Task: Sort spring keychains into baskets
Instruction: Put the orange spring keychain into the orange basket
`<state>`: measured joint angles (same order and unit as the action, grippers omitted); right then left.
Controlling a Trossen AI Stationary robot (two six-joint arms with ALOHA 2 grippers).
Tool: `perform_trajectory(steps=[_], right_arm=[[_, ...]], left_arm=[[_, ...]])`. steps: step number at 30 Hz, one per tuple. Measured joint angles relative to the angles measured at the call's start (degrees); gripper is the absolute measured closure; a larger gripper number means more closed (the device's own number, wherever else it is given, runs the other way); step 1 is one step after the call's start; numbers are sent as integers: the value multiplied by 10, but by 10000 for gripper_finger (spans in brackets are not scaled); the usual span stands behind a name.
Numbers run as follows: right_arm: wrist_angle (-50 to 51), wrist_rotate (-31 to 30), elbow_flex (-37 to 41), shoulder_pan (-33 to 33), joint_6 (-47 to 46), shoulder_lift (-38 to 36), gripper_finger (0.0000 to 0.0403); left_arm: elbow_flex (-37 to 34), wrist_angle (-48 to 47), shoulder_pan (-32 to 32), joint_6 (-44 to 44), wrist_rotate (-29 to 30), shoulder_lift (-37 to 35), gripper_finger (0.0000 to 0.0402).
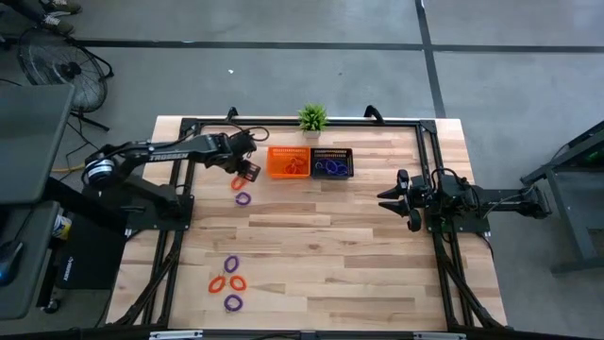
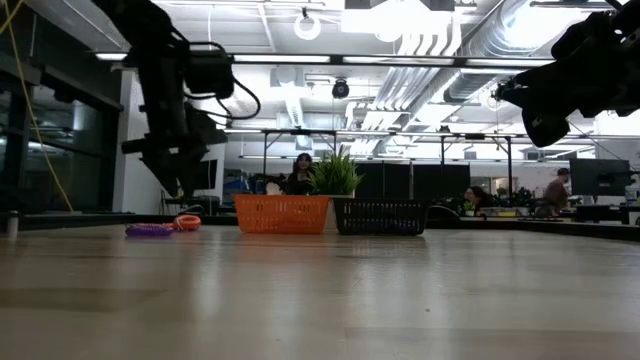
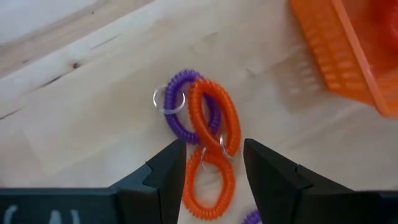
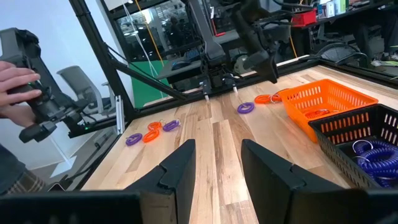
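Two baskets stand side by side at the table's far middle, one orange (image 1: 289,161) and one black (image 1: 332,162), each with keychains inside. Just left of the orange basket lie an orange-red keychain (image 1: 239,184) and a purple one (image 1: 243,198). My left gripper (image 1: 248,171) hangs open above them, pointing steeply down. In its wrist view the fingers stand either side of an orange keychain (image 3: 208,186), apart from it. Beyond that, another orange one (image 3: 214,115) overlaps a purple one (image 3: 180,102). My right gripper (image 1: 382,199) waits open at the table's right.
Several more keychains, purple (image 1: 231,264) and orange (image 1: 217,283), lie near the table's front left. A small green potted plant (image 1: 312,118) stands behind the baskets. A person's hand (image 4: 15,87) shows beyond the table's front side. The table's middle is bare wood (image 1: 330,246).
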<state>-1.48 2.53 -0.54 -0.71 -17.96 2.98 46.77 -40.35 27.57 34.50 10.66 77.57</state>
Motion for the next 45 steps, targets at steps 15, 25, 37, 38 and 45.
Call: perform_trajectory(steps=[15, 25, 37, 38, 45], right_arm=[[0, 0, 0, 0, 0, 0, 279], [0, 0, 0, 0, 0, 0, 279], [0, 0, 0, 0, 0, 0, 279], [0, 0, 0, 0, 0, 0, 279], [0, 0, 0, 0, 0, 0, 279]], left_arm=[[12, 4, 18, 1, -7, 81, 243], [12, 29, 33, 5, -12, 101, 243], [12, 33, 48, 7, -22, 101, 243], [12, 34, 48, 7, -22, 101, 243], [12, 34, 48, 7, -22, 101, 252]])
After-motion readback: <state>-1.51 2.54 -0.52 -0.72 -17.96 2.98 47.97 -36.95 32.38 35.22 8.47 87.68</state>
